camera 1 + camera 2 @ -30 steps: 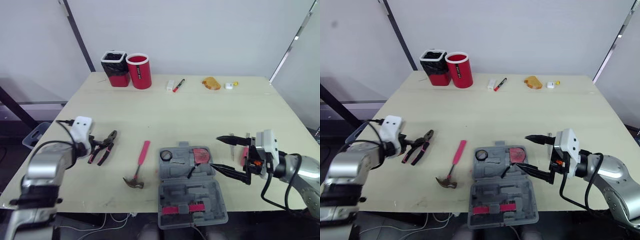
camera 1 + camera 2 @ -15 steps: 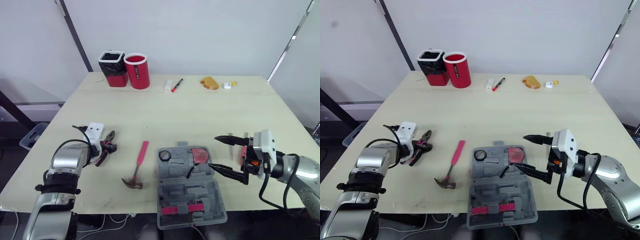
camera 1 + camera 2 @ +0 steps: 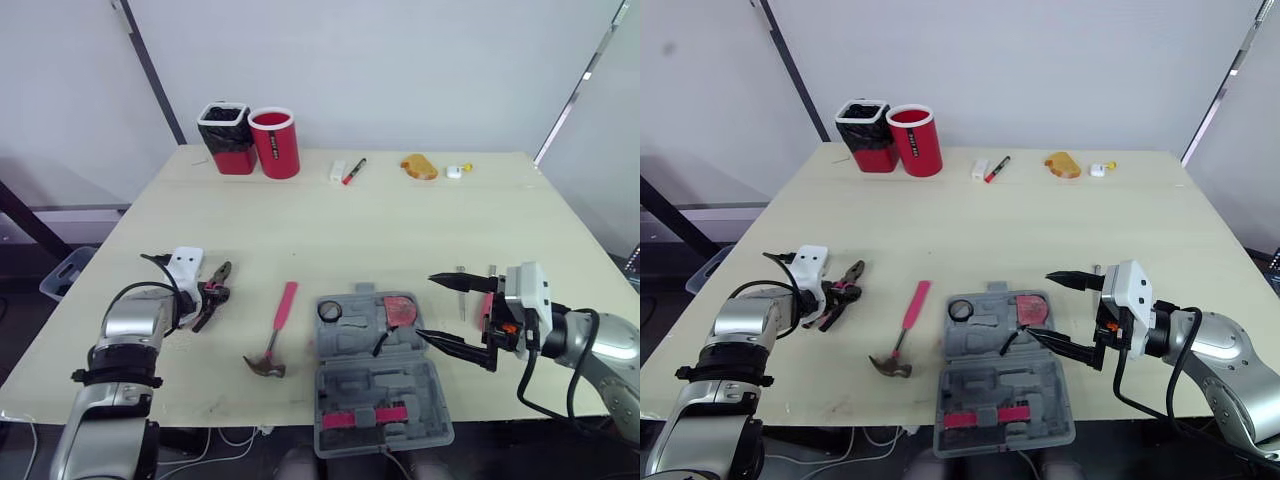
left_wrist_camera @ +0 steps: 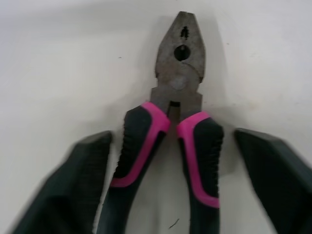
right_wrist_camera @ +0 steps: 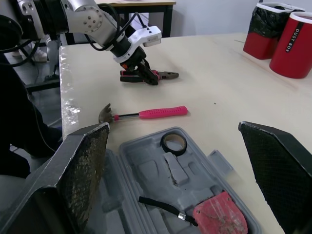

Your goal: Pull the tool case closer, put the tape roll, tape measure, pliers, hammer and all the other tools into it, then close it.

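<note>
The pink-handled pliers [image 4: 178,122] lie flat on the table at the left. My left gripper [image 3: 205,298] is open, with one finger [image 4: 87,170] on each side of the handles and a gap to both. A pink-handled hammer [image 3: 278,325] lies between the pliers and the open grey tool case [image 3: 380,375] near the front edge. A black tape roll [image 3: 331,311] and a red tape measure [image 3: 403,310] sit in the case. My right gripper [image 3: 426,305] is wide open by the case's right side, holding nothing.
At the back stand a black bin [image 3: 229,137] and a red cup [image 3: 277,142], with a marker [image 3: 356,170], an orange object [image 3: 421,166] and a small white item [image 3: 456,171] along the far edge. Thin metal tools [image 3: 461,295] lie behind my right gripper.
My left gripper has moved down to the pliers, so its fingers now straddle the handles. The right gripper and the case have stayed put.
</note>
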### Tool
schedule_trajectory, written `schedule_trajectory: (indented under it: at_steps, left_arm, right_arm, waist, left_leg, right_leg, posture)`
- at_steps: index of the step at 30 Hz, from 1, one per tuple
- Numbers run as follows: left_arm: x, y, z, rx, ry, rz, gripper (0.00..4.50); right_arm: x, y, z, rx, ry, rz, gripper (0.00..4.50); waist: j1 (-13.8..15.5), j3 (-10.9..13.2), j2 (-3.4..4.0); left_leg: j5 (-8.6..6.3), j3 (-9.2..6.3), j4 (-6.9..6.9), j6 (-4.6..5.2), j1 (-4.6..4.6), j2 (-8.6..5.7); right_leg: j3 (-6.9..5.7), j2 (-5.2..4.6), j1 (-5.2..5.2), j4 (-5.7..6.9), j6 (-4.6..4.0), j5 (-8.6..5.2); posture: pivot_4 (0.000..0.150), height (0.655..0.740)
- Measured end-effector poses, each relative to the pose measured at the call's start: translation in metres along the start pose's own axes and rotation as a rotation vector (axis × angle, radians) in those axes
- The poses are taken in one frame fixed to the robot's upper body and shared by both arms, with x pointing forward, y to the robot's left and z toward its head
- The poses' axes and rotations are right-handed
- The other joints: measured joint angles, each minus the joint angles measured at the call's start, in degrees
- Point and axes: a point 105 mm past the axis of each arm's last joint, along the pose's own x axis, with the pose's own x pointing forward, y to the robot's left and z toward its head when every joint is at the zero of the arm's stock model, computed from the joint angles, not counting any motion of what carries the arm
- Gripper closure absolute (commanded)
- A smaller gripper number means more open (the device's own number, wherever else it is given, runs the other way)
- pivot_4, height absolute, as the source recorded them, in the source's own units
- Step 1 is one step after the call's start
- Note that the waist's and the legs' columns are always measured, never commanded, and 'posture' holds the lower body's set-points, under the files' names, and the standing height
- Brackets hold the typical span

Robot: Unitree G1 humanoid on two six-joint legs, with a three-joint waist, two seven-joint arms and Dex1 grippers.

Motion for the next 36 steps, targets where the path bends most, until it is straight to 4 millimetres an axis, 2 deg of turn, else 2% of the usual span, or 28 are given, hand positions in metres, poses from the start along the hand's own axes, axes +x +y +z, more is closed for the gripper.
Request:
schedule_trajectory:
  at_steps: [6,10,14,15,17,19,21,23,25,26,30,34,36]
  left_arm:
    - [-0.002,0.002,-0.002,-0.010,-0.004,-0.002,2.13]
    - [-0.010,0.003,-0.007,0.004,-0.027,-0.048,2.13]
    - [-0.027,-0.004,-0.010,0.078,-0.036,-0.194,2.13]
    - [-0.041,-0.004,-0.005,0.178,-0.040,-0.270,2.13]
    - [-0.057,-0.013,0.014,0.283,-0.103,-0.378,2.13]
    - [-0.083,-0.027,0.036,0.435,-0.175,-0.533,2.13]
    - [-0.104,-0.051,0.050,0.558,-0.224,-0.718,2.13]
    - [-0.112,-0.067,0.050,0.655,-0.210,-0.832,2.13]
    - [-0.115,-0.076,0.050,0.713,-0.187,-0.900,2.13]
    - [-0.117,-0.084,0.053,0.783,-0.175,-0.941,2.13]
    - [-0.120,-0.103,0.064,0.940,-0.168,-1.009,2.13]
    - [-0.118,-0.123,0.069,1.059,-0.165,-1.053,2.13]
    - [-0.112,-0.129,0.067,1.106,-0.145,-1.058,2.13]
  right_arm:
    - [0.002,0.001,-0.002,-0.003,0.008,0.004,0.00]
    - [0.004,0.001,-0.003,0.010,0.009,0.005,0.00]
    - [0.012,-0.005,0.002,0.005,0.009,-0.010,0.00]
    - [0.021,-0.011,0.004,-0.015,0.031,-0.021,0.00]
    - [0.030,-0.016,0.003,-0.047,0.066,-0.028,0.00]
    - [0.048,-0.014,0.005,-0.059,0.100,0.022,0.00]
    - [0.066,-0.013,0.007,-0.082,0.152,0.062,0.00]
    - [0.078,-0.016,0.006,-0.083,0.191,0.081,0.00]
    - [0.087,-0.018,0.003,-0.066,0.220,0.094,0.00]
    - [0.098,-0.019,0.002,-0.056,0.231,0.098,0.00]
    - [0.118,-0.020,-0.001,-0.044,0.271,0.107,0.00]
    - [0.136,-0.013,0.009,-0.040,0.275,0.150,0.00]
    - [0.143,-0.011,0.004,-0.012,0.309,0.164,0.00]
  waist:
    - [-0.2,0.0,0.00]
    - [-1.0,0.0,0.00]
    - [-1.2,0.0,-0.15]
    - [-1.5,0.1,-0.27]
    - [-1.2,0.1,-0.30]
    - [-0.9,0.2,-0.22]
    - [-0.6,0.3,-0.05]
    - [-0.6,0.3,-0.05]
    - [-0.6,0.3,-0.06]
    - [-0.6,0.3,-0.09]
    - [-0.5,0.3,-0.07]
    - [-0.7,0.3,-0.08]
    - [-1.0,0.3,-0.08]
  left_leg:
    - [0.00,0.02,0.00,0.00,0.00,0.00]
    - [0.00,0.02,-0.02,0.00,-0.03,0.03]
    - [0.00,0.01,0.00,-0.01,-0.07,0.05]
    - [0.00,0.03,-0.01,-0.01,-0.07,0.09]
    - [0.05,0.02,-0.02,-0.10,-0.09,0.10]
    - [0.05,0.02,-0.03,-0.10,-0.12,0.07]
    - [0.05,0.09,-0.02,-0.09,-0.18,-0.02]
    - [0.04,0.16,-0.02,-0.07,-0.20,-0.09]
    - [0.04,0.14,-0.02,-0.06,-0.23,-0.09]
    - [0.04,0.10,-0.02,-0.06,-0.28,-0.07]
    - [0.05,0.05,-0.02,-0.06,-0.31,-0.03]
    - [0.05,0.04,-0.02,-0.05,-0.31,-0.02]
    - [0.05,0.02,-0.02,-0.05,-0.31,0.00]
  right_leg:
    - [0.02,0.00,0.00,0.00,0.00,0.00]
    - [0.01,-0.01,-0.03,-0.02,0.00,0.00]
    - [-0.01,-0.02,-0.08,0.00,-0.02,-0.01]
    - [0.00,-0.01,-0.12,0.01,-0.07,-0.01]
    - [-0.05,-0.06,-0.16,0.00,-0.33,-0.11]
    - [-0.10,-0.17,-0.17,-0.01,-0.34,-0.11]
    - [-0.09,-0.30,-0.18,-0.06,-0.33,-0.12]
    - [-0.06,-0.28,-0.17,-0.12,-0.32,-0.12]
    - [-0.07,-0.25,-0.18,-0.12,-0.31,-0.12]
    - [-0.10,-0.15,-0.22,-0.12,-0.30,-0.12]
    - [-0.07,-0.04,-0.26,-0.07,-0.07,0.01]
    - [-0.04,0.00,-0.26,-0.05,-0.05,0.02]
    - [-0.04,0.03,-0.26,-0.04,-0.05,0.02]
  posture:
    - [0.150,0.7400]
    - [0.150,0.7400]
    - [0.150,0.7400]
    - [0.150,0.7400]
    - [0.150,0.7400]
    - [0.150,0.7400]
    - [0.150,0.7400]
    - [0.150,0.7400]
    - [0.150,0.7400]
    - [0.150,0.7400]
    - [0.150,0.7400]
    - [0.150,0.7400]
    - [0.150,0.7400]
